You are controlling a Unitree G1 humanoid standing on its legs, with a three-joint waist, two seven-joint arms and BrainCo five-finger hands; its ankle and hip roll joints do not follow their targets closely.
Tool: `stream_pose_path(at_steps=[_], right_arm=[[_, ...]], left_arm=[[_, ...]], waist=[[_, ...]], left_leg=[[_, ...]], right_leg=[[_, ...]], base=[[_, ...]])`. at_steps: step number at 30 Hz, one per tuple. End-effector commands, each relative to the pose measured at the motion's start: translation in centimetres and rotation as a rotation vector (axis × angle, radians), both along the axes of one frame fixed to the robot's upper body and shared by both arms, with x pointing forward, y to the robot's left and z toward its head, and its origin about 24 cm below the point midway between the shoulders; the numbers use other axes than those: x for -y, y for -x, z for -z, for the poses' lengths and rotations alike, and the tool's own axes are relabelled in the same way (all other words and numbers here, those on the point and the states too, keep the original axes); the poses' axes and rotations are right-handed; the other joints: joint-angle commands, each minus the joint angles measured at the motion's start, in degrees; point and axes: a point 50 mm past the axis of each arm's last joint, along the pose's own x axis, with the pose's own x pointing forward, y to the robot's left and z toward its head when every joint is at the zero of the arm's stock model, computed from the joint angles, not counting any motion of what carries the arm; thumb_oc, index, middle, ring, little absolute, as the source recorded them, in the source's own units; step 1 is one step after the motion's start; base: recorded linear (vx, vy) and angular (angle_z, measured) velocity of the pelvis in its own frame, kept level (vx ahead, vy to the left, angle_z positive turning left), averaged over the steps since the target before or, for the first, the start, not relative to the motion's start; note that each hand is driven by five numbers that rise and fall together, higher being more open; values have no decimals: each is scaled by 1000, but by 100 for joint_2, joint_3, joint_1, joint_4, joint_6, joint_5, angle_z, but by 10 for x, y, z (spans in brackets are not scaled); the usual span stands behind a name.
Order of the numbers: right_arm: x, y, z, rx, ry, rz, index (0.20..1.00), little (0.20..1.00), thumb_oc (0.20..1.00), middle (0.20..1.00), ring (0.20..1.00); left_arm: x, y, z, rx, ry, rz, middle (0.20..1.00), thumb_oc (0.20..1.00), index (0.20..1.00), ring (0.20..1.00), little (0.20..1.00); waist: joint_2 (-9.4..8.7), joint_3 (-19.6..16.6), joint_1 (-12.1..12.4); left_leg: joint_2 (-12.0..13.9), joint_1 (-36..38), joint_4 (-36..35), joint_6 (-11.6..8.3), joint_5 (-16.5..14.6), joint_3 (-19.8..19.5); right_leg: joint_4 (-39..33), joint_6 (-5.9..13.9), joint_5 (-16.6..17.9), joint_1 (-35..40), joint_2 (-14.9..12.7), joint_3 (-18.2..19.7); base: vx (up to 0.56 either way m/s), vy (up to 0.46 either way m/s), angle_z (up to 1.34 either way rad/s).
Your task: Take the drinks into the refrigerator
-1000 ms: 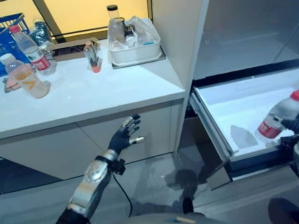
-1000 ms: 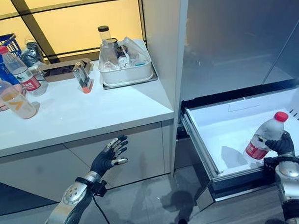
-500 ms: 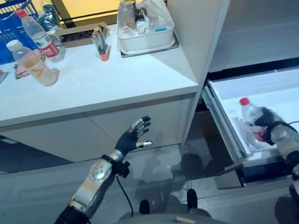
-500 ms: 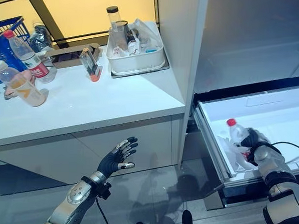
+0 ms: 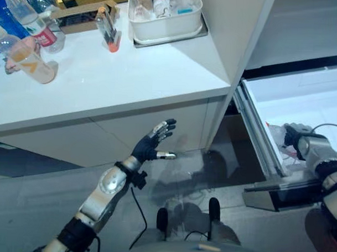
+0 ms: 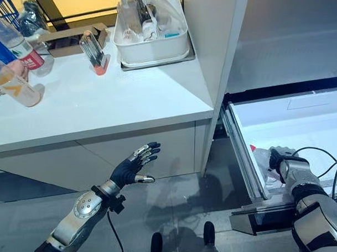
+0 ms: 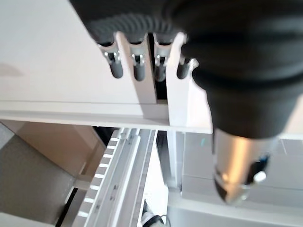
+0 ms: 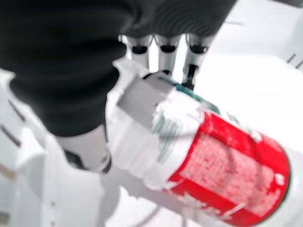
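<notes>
the right hand (image 6: 281, 166) is low inside the open freezer drawer (image 6: 301, 117), its fingers (image 8: 191, 66) wrapped around a water bottle (image 8: 208, 156). the bottle lies almost flat on the drawer floor, its long axis across the drawer and its red cap (image 6: 253, 148) toward the counter side. it is clear plastic with a red label, frosted white. the left hand (image 5: 152, 145) is held out with spread fingers under the counter (image 5: 120, 85), well apart. 2 more bottles (image 5: 24, 54) wait on the counter, nearer the left arm.

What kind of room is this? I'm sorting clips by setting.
Probably a kitchen or pantry corner. A white counter carries drink bottles and a white tub of containers. Beside it a pulled-out white refrigerator drawer is open, where the right hand lays a water bottle.
</notes>
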Motion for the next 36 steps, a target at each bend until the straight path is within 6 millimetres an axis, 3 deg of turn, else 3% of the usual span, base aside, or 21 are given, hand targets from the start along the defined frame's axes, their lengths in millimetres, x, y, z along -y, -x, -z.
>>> stream_pose_path(at_steps=[1,6,10,13,16,17,18,19,25,28,30,31,32,33,34,36], right_arm=[[-105,-24,38,-72,-179,-318,200,200,200,200,200],[-121,-24,56,-84,-236,-269,200,200,200,200,200],[-160,-18,82,-194,-253,-298,200,200,200,200,200],[-179,-15,89,-212,-327,-289,200,200,200,200,200],[-186,-14,91,-185,-395,-274,200,200,200,200,200],[-187,-16,89,-142,-468,-233,297,297,297,297,297],[-186,-17,87,-109,-521,-199,693,693,693,693,693],[-185,-18,87,-98,-544,-182,1000,1000,1000,1000,1000],[-167,-30,63,135,-812,-28,1000,1000,1000,1000,1000],[-141,-28,48,297,-930,27,1000,1000,1000,1000,1000],[-134,-28,41,341,-947,25,1000,1000,1000,1000,1000],[-121,-23,34,435,-1025,61,1000,1000,1000,1000,1000],[-120,-23,35,435,-1026,63,1000,1000,1000,1000,1000],[-112,-20,18,532,-1073,31,1000,1000,1000,1000,1000],[-111,-19,18,532,-1072,34,1000,1000,1000,1000,1000],[-97,-6,-4,677,-1186,1,1000,1000,1000,1000,1000]], left_arm=[[6,-2,-49,244,68,34,1000,1000,1000,1000,1000],[11,-2,-53,257,95,41,1000,1000,1000,1000,1000],[17,-2,-59,278,106,65,1000,1000,1000,1000,1000],[19,-1,-61,280,124,70,1000,1000,1000,1000,1000],[20,-2,-62,284,125,70,1000,1000,1000,1000,1000],[21,-1,-63,288,133,70,1000,1000,1000,1000,1000],[20,-2,-63,287,137,67,1000,1000,1000,1000,1000],[20,-2,-63,288,139,64,1000,1000,1000,1000,1000],[17,-4,-62,291,134,29,1000,1000,1000,1000,1000],[12,-6,-59,282,131,3,1000,1000,1000,1000,1000],[10,-6,-58,277,126,-1,1000,1000,1000,1000,1000],[8,-7,-57,279,120,-6,1000,1000,1000,1000,1000],[8,-7,-57,278,120,-4,1000,1000,1000,1000,1000],[5,-7,-54,267,103,-11,1000,1000,1000,1000,1000],[5,-7,-53,266,103,-9,1000,1000,1000,1000,1000],[0,-8,-46,241,72,-20,1000,1000,1000,1000,1000]], waist=[[-362,240,87],[-348,298,137],[-302,318,217],[-284,317,248],[-273,334,242],[-264,347,234],[-262,356,232],[-257,367,231],[-261,427,158],[-297,455,45],[-308,453,14],[-322,432,-37],[-321,428,-27],[-344,392,-104],[-342,389,-94],[-380,307,-239]], left_leg=[[-427,-413,95,267,-28,-265],[-432,-462,95,269,-11,-254],[-431,-482,88,262,-1,-258],[-428,-487,85,262,6,-282],[-428,-489,80,266,10,-294],[-427,-493,82,270,14,-302],[-430,-496,82,273,18,-304],[-430,-498,84,274,19,-305],[-443,-521,84,281,35,-278],[-439,-506,89,290,29,-260],[-438,-495,92,294,24,-251],[-435,-470,95,298,3,-224],[-435,-466,95,298,1,-224],[-428,-426,96,305,-24,-198],[-428,-421,97,305,-26,-198],[-428,-344,102,326,-73,-159]], right_leg=[[155,188,-346,178,-245,-35],[133,187,-314,133,-253,-20],[106,175,-308,115,-248,-17],[98,172,-310,111,-255,-35],[100,174,-306,111,-264,-40],[102,176,-298,105,-269,-36],[103,177,-292,99,-272,-35],[104,176,-290,92,-274,-30],[120,189,-253,27,-277,4],[179,189,-257,-12,-261,37],[199,188,-264,-15,-259,48],[225,191,-281,-9,-252,67],[227,191,-283,-7,-252,68],[244,192,-304,5,-240,91],[245,192,-306,10,-240,91],[268,189,-341,40,-218,147]], base=[[-46,8,5],[-32,3,11],[-3,0,1],[0,0,0],[-14,5,0],[-42,15,-1],[-48,14,0],[-44,13,0],[-40,14,1],[-23,2,-2],[0,0,0],[0,0,0],[0,0,0],[0,0,0],[0,0,0],[28,1,-3]])
